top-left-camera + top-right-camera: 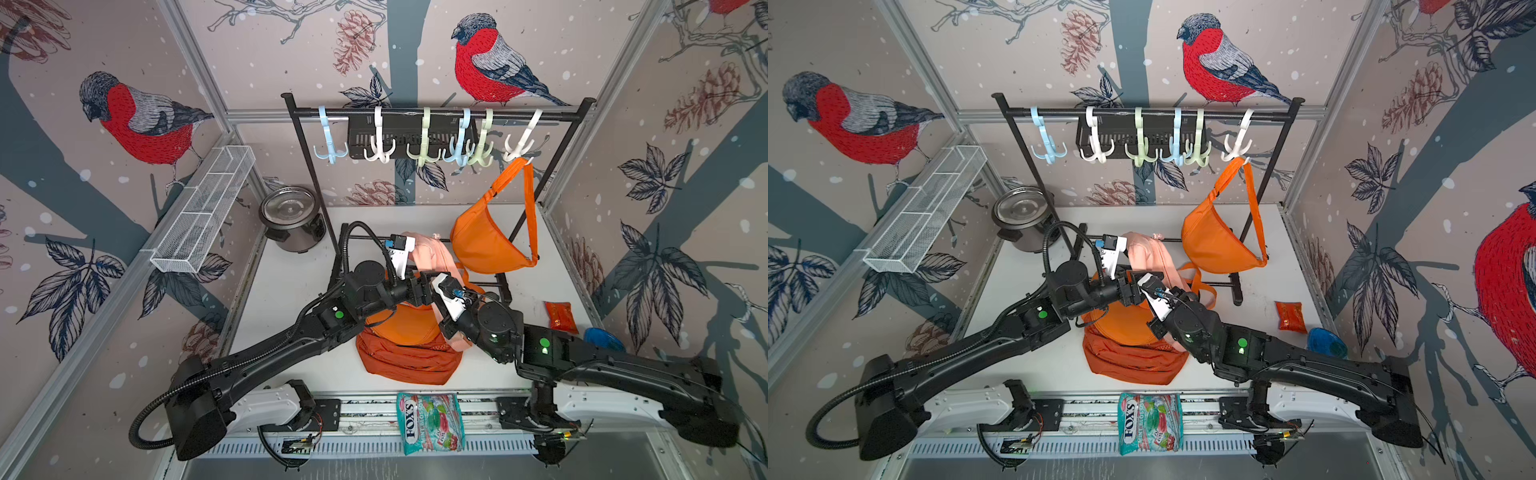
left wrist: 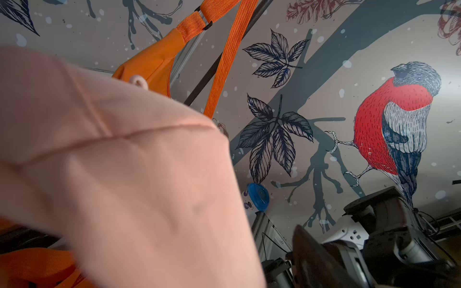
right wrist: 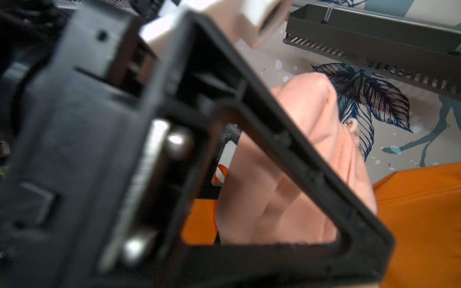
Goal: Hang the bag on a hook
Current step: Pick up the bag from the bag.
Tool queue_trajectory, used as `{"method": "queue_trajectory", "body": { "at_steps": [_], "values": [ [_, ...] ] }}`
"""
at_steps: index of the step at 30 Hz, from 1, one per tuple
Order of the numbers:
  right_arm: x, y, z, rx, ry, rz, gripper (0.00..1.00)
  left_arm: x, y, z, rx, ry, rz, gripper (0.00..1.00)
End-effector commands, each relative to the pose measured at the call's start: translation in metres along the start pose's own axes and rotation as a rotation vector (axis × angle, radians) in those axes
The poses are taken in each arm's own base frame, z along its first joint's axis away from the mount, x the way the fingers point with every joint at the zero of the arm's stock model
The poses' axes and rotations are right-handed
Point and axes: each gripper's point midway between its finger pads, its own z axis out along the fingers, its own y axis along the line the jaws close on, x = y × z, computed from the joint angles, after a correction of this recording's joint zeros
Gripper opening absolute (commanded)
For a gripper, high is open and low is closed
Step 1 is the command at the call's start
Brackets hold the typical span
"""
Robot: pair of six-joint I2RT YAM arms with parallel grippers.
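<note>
Top views both show the pink bag lifted off the bench, roughly mid-bench, bunched up between the two wrists. The rack's rail is further back and higher.

The left gripper comes in sideways and sits right against the bag, but it's impossible to tell how its jaws stand. The right gripper is just beside it with its jaws together, and whether any fabric is pinched in there is hidden.

The bag's long axis runs from the jaws toward the back edge. Its strap trails the other way, toward the front edge under the right arm. So the bit that has to meet a hook is on the wrong side of the grip, imo.

The closest free one looks like the green hook. The white hook carries an orange bag.

The only readable writing is "FOX'S" on the candy pouch at the front edge. The print on the red packet is too small.
</note>
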Motion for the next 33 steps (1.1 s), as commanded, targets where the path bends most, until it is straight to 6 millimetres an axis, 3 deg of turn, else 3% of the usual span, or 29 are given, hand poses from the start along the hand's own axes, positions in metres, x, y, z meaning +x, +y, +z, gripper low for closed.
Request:
{"method": "queue_trajectory", "body": {
  "at_steps": [1, 3, 5, 7, 9, 14, 17, 20, 24, 33],
  "values": [
    [-0.02, -0.001, -0.006, 0.001, -0.061, 0.004, 0.13, -0.007, 0.004, 0.002, -0.053, -0.006, 0.026, 0.36],
    [-0.025, 0.005, -0.014, -0.06, -0.081, 0.005, 0.31, -0.008, 0.012, -0.001, -0.099, -0.009, 0.055, 0.15],
    [-0.032, 0.01, -0.026, -0.128, -0.118, 0.016, 0.52, -0.008, 0.017, -0.006, -0.127, -0.007, 0.082, 0.02],
    [-0.04, 0.004, -0.04, -0.143, -0.173, 0.055, 0.67, -0.012, 0.02, -0.013, -0.134, -0.004, 0.107, 0.0],
    [-0.046, -0.018, -0.053, -0.102, -0.238, 0.115, 0.74, -0.02, 0.017, -0.023, -0.089, -0.001, 0.112, 0.0],
    [-0.036, -0.1, -0.063, 0.125, -0.266, 0.311, 0.83, -0.042, 0.004, -0.046, 0.085, 0.015, 0.092, 0.0],
    [-0.009, -0.133, -0.049, 0.175, -0.168, 0.403, 0.86, -0.047, -0.008, -0.053, 0.151, 0.044, 0.114, 0.0],
    [0.029, -0.154, -0.031, 0.173, -0.072, 0.517, 0.86, -0.042, -0.012, -0.055, 0.171, 0.079, 0.128, 0.0],
    [0.073, -0.155, -0.009, 0.102, 0.058, 0.578, 0.86, -0.05, -0.028, -0.064, 0.212, 0.061, 0.158, 0.0],
    [0.134, -0.131, 0.025, 0.023, 0.269, 0.564, 0.84, -0.042, -0.03, -0.069, 0.242, 0.06, 0.154, 0.0]
  ]
}}
